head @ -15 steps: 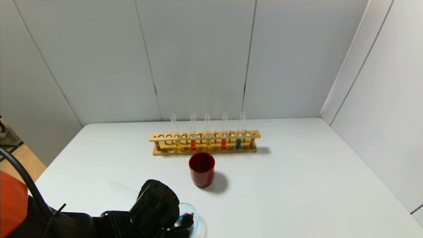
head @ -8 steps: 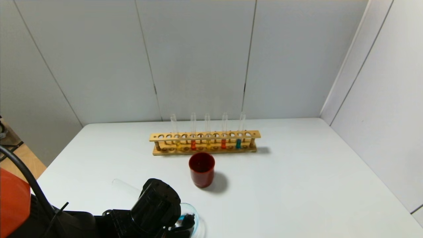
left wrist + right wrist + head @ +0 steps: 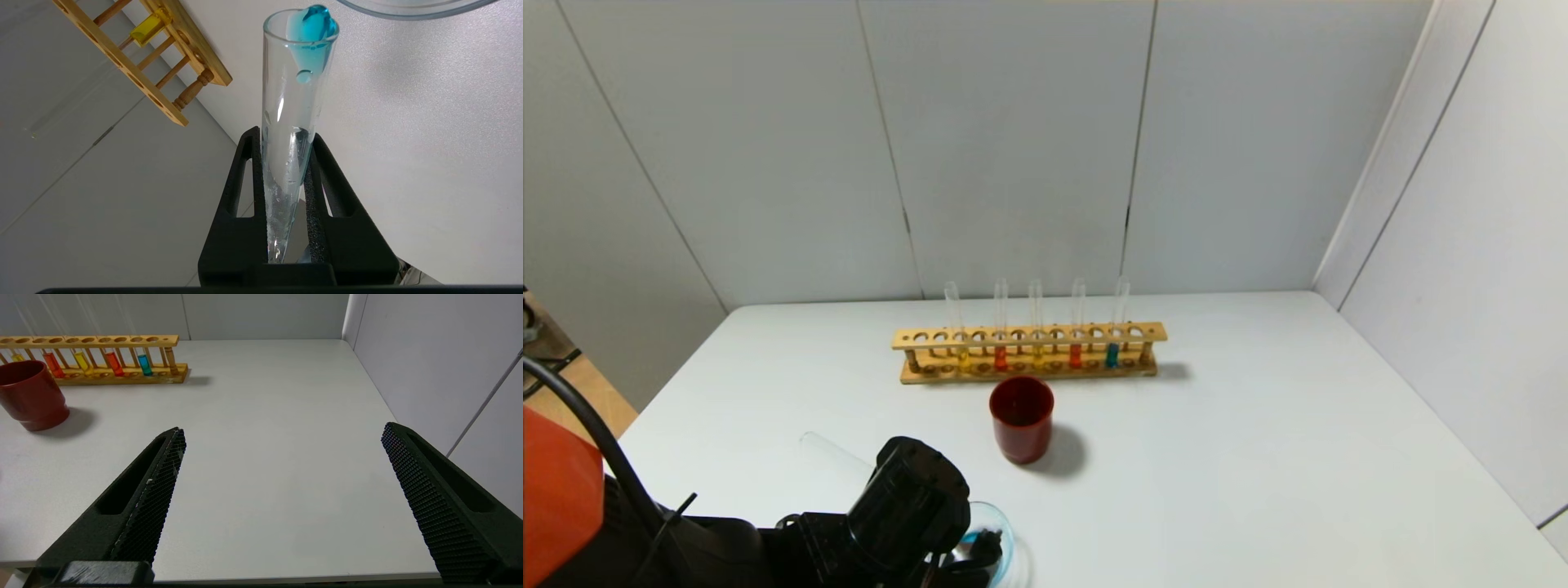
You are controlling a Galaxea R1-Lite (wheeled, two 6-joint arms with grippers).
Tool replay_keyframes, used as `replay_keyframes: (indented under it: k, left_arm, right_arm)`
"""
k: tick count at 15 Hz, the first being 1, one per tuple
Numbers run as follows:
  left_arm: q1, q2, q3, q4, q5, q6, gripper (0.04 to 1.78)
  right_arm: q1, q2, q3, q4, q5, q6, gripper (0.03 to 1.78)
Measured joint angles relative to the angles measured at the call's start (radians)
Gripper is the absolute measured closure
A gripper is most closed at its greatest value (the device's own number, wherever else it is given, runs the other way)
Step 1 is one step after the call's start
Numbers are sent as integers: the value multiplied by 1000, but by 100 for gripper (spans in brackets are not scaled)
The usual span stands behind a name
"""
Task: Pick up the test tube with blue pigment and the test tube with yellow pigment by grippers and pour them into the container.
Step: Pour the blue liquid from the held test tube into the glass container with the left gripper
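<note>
My left gripper [image 3: 284,136] is shut on the test tube with blue pigment [image 3: 294,102]. The tube is tipped, and its teal-blue liquid sits at its mouth, next to the rim of the container [image 3: 408,6]. In the head view the left gripper [image 3: 907,506] is at the front left, over the clear beaker [image 3: 1005,535], and the tube's closed end [image 3: 817,445] sticks out behind it. A second blue tube [image 3: 1112,353] and two tubes with yellow pigment [image 3: 1037,353] stand in the rack. My right gripper [image 3: 282,433] is open and empty over bare table on the right.
The wooden rack [image 3: 1029,335] stands across the middle back of the white table, and also holds two orange-red tubes [image 3: 1001,357]. A dark red cup [image 3: 1022,418] stands just in front of it. Grey walls close in the back and the right.
My left gripper has shifted slightly and the tube's closed end has risen a little. Nothing else has moved.
</note>
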Motion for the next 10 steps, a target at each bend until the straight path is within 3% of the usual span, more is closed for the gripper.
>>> replay_keyframes:
  k: [10]
  left_arm:
    - [0, 27, -29, 0, 49, 46, 151]
  right_arm:
    - [0, 0, 0, 0, 0, 0, 6]
